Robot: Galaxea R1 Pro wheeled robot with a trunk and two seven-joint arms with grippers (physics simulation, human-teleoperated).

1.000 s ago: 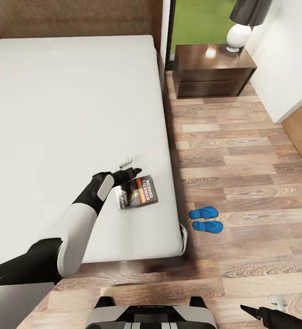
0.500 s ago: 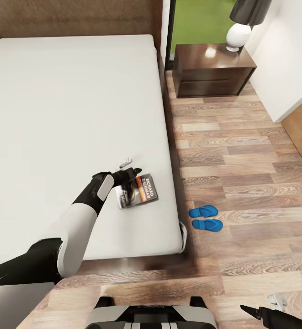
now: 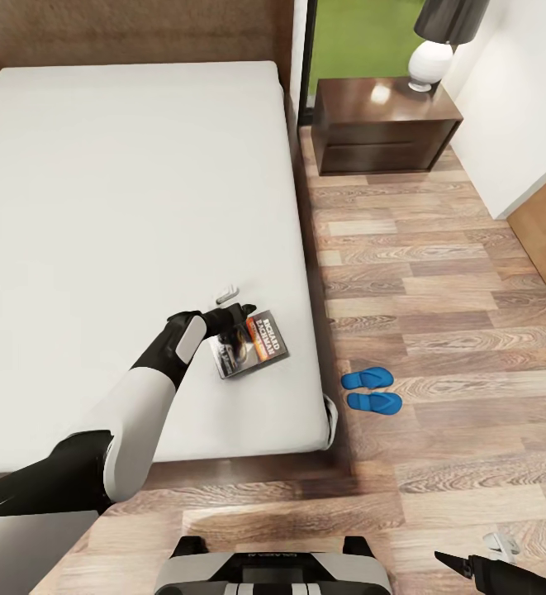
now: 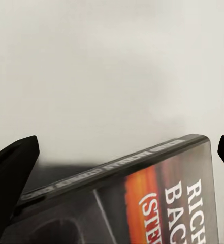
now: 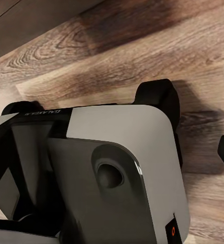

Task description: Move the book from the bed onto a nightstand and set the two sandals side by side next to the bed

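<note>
Filling most of the head view, the bed (image 3: 124, 207) carries the book (image 3: 252, 347) near its foot-end corner on the nightstand (image 3: 384, 124) side. The left gripper (image 3: 238, 312) sits at the book's edge, fingers spread apart around it. Two blue sandals (image 3: 370, 391) lie together on the floor beside the bed. Whether the right gripper (image 3: 458, 564) is parted, I cannot tell.

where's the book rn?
Head view: the book lies on the bed near its right edge, at the left gripper, with the sandals on the floor beside it.
</note>
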